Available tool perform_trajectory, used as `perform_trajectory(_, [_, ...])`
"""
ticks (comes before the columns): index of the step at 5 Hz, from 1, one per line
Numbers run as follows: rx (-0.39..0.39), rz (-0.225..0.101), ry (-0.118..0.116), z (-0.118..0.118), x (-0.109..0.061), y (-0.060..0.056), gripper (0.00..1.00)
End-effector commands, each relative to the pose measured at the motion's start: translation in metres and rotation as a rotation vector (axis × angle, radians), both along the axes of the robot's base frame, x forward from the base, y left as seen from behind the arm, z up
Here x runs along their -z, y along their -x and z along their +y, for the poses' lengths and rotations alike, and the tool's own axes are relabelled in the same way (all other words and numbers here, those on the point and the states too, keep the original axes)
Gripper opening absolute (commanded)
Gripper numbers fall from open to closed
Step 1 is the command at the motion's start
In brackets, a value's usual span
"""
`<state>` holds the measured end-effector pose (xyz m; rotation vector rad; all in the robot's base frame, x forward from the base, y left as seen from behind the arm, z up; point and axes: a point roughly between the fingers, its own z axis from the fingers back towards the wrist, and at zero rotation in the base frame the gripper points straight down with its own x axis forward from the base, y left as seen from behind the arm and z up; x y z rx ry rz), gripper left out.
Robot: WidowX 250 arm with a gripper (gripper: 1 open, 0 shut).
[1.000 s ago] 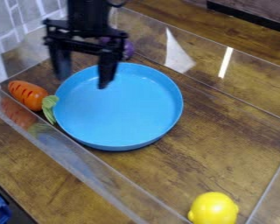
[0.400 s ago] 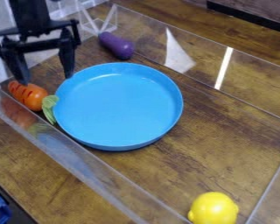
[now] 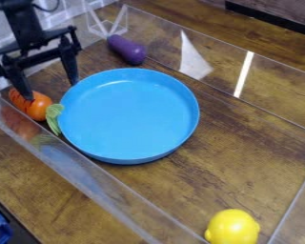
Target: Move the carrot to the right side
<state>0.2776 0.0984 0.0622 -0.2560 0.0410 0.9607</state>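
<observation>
The move has barely been begun, it would seem: the carrot [image 3: 38, 107] is seen near the left edge of the bench [image 3: 238, 114], just beside the blue plate [image 3: 127, 114], its leafy top toward the plate's rim. The pincer [image 3: 50, 84] is held wide open above and around the carrot's far end, with nothing gripped. The grasp, the lift and the carry toward the bench's right edge are all left to be done.
</observation>
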Motion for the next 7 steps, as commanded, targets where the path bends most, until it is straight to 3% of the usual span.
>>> perform_trajectory(1, [-0.067, -0.06, -0.012, 0.018, -0.005, -0.009, 1.0])
perform_trajectory(2, [-0.108, -0.062, -0.004, 0.027, 0.004, -0.011, 1.0])
perform_trajectory(7, [-0.098, -0.052, -0.014, 0.031, 0.022, -0.023, 1.0])
